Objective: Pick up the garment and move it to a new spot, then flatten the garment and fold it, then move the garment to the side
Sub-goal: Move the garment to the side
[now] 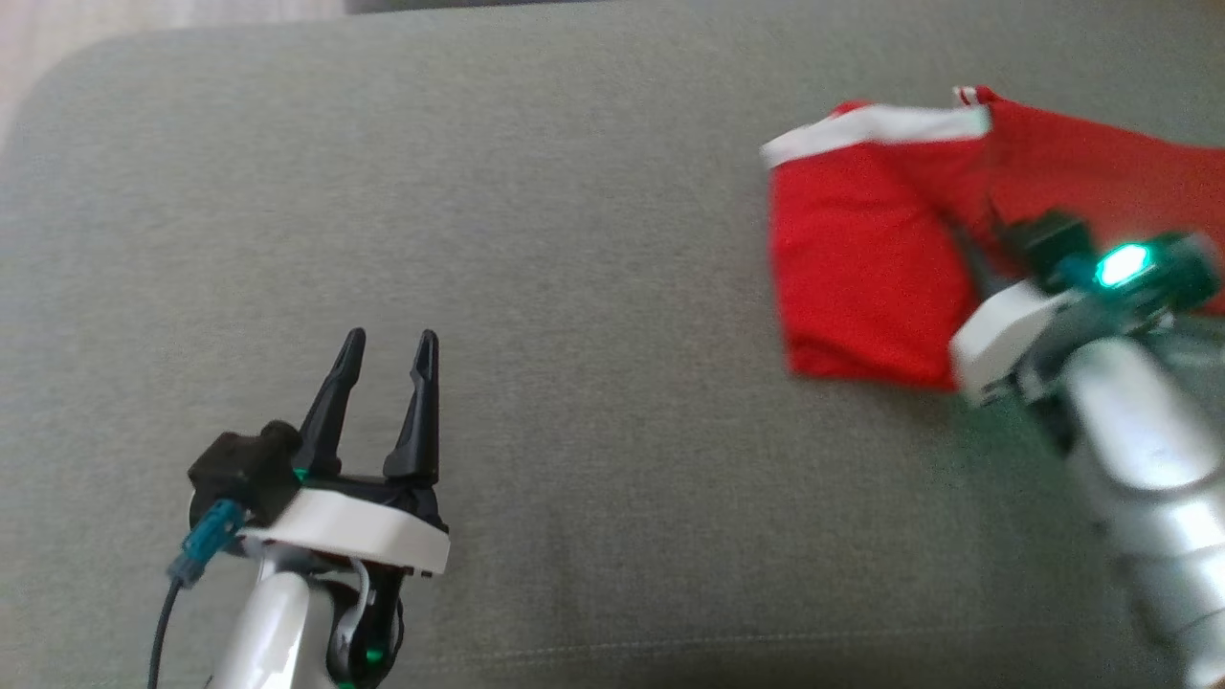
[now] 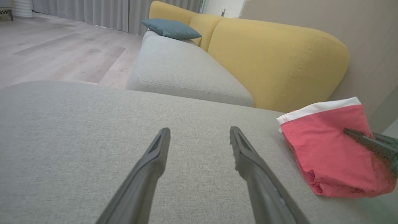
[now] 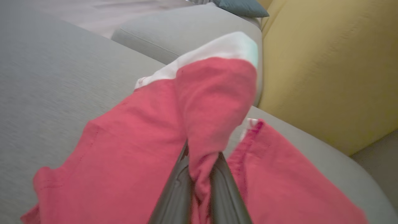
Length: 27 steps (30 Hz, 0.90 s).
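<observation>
- The garment, red with a white band, lies loosely folded on the grey seat at about 2 o'clock in the head view, running off toward 3 o'clock.
- It looks to be thin, soft cloth: light, limp and quick to sag or bunch, not slippery and not fragile. A one-point pinch will likely lift it as a drooping bundle.
- For flattening, a hold on the banded edge or on a corner, one claw at each end, should spread it better than a grip in the middle of the cloth.
- The right claw is clamped on a raised fold of the red cloth near the garment's middle.
- The left claw hovers at 7 o'clock in the head view, fingers apart and holding nothing, well away from the garment.
- The right wrist view shows the cloth squeezed between the two fingers; the head view is blurred there.
- The left wrist view shows the garment at 4 o'clock with a dark finger reaching over it, plus the yellow backrest, a blue cushion and the wooden floor.
</observation>
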Available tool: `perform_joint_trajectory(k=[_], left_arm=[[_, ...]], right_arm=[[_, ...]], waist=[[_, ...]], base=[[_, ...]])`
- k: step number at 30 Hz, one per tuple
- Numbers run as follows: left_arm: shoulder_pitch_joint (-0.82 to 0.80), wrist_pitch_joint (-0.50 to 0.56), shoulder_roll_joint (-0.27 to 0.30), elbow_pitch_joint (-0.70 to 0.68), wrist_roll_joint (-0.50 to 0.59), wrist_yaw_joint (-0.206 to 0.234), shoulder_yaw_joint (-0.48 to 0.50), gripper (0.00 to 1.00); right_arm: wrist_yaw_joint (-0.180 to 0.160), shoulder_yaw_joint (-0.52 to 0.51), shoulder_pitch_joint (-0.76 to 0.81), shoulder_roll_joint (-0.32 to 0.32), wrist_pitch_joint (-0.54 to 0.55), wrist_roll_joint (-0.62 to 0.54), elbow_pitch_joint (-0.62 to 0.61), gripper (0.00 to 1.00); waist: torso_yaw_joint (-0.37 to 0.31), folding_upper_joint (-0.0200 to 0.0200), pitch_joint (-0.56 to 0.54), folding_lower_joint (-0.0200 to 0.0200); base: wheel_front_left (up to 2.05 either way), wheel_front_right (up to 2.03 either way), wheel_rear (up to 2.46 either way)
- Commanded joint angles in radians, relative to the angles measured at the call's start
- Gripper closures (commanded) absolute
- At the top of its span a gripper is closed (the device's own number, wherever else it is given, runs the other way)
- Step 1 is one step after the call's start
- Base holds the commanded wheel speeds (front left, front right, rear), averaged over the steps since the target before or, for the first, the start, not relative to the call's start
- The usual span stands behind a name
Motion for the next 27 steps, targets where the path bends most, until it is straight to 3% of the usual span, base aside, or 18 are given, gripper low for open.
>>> perform_joint_trajectory(k=[1,7,13,18,27], left_arm=[[-0.037,-0.012,0.008,-0.034,0.009,-0.001,0.032,0.00],[-0.069,-0.012,0.008,-0.037,0.019,-0.012,0.029,0.00],[-0.094,-0.012,0.008,-0.037,0.023,-0.022,0.040,0.00],[-0.104,-0.012,0.008,-0.034,0.022,-0.026,0.052,0.00],[-0.115,-0.012,0.008,-0.035,0.016,-0.030,0.053,0.00]], right_arm=[[0.004,0.017,-0.032,-0.019,0.004,-0.004,-0.035,1.00],[0.004,0.083,-0.069,-0.225,0.103,0.029,-0.095,1.00],[0.004,0.069,-0.089,-0.358,0.217,0.036,-0.136,1.00],[0.004,-0.024,-0.082,-0.390,0.283,-0.013,-0.184,1.00],[0.004,-0.151,0.000,-0.365,0.372,-0.073,-0.281,1.00]], waist=[[-0.019,-0.0001,0.020,0.0000],[-0.034,-0.0001,0.072,0.0000],[-0.026,-0.0001,0.118,0.0000],[-0.019,-0.0001,0.137,0.0000],[-0.012,-0.0001,0.157,0.0000]], base=[[0.00,0.00,0.00],[0.00,0.00,0.00],[0.00,0.00,0.00],[0.00,0.00,0.00],[0.00,0.00,0.00]])
